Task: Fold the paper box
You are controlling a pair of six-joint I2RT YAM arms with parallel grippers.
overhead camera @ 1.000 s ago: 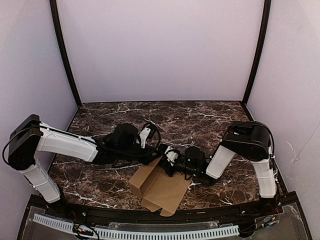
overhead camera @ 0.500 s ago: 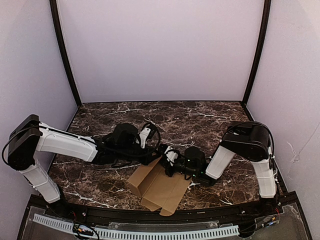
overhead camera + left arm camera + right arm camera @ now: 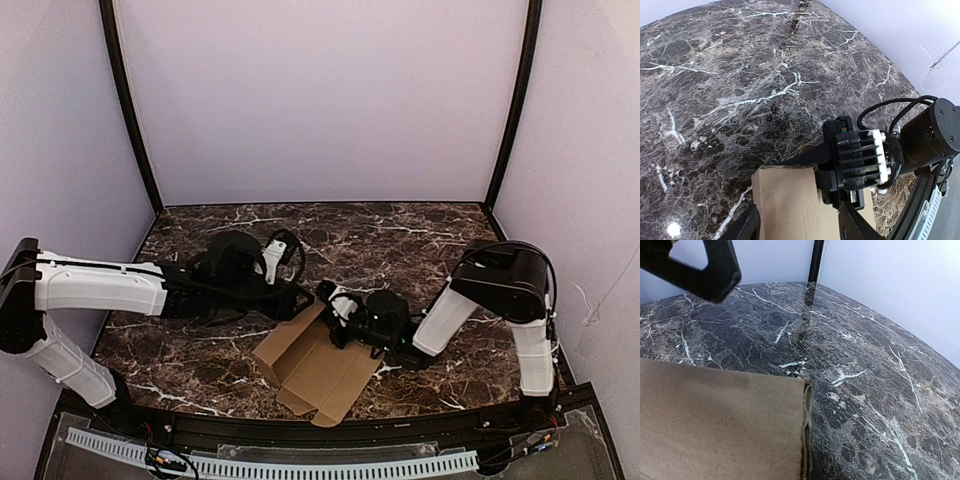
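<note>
The paper box, a partly folded brown cardboard sheet, lies near the table's front edge with one panel raised. My left gripper is open; in the left wrist view its fingers straddle a cardboard panel without pinching it. My right gripper reaches in from the right, shut on the box's upper edge, and its black and white body sits against that edge. In the right wrist view, a doubled cardboard edge fills the lower left and hides the gripper's own fingers. A left fingertip shows at the top left there.
Dark marbled tabletop stretches behind and beside the box. Lilac walls with black corner posts enclose the back and sides. A black rim and a white ribbed strip run along the near edge.
The left gripper has opened and its arm has drawn back to the left. The right gripper has closed on the cardboard edge. The box has shifted slightly to the left and away from the near edge.
</note>
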